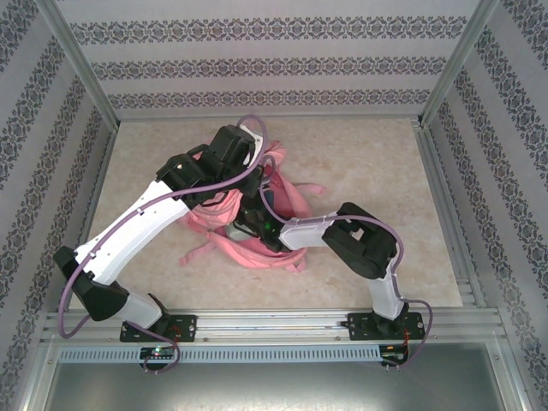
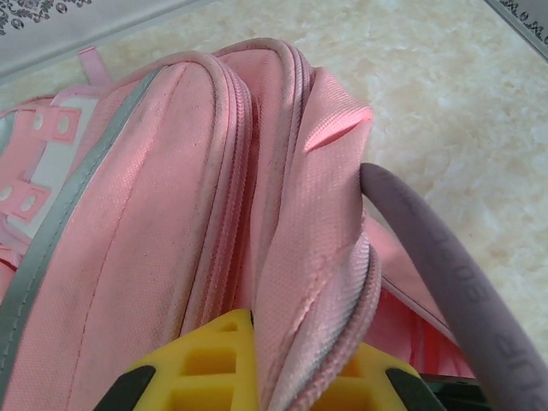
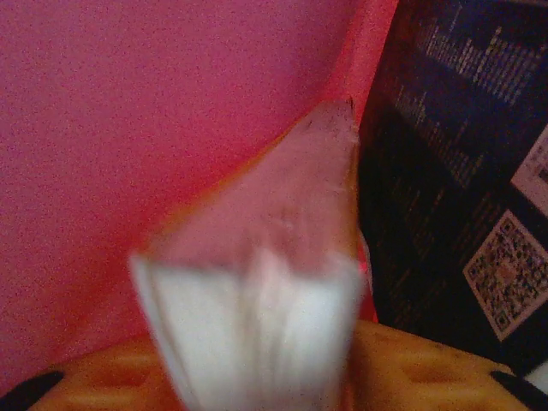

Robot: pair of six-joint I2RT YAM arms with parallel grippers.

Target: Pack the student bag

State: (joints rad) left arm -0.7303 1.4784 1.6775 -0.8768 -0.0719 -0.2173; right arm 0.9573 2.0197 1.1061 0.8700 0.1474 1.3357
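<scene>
Item: student bag (image 1: 291,195), packing partway, we judge. Left claw (image 2: 287,372) clenched on its rim. Right claw (image 3: 257,377) inside at white pages (image 3: 257,330); we cannot tell its grip. Closing remains.

The top view looks down over the whole desk (image 1: 368,154) from above its near edge. Both wrist views sit close against the bag (image 1: 295,199), which all share.

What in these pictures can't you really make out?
Top camera: the arms cover the bag, hiding its opening.
Right wrist camera: the pale thing at the right gripper is blurred; whether it is held is unclear.
Right wrist camera: the dark printed item is cut off by the edge, its text too small.
</scene>
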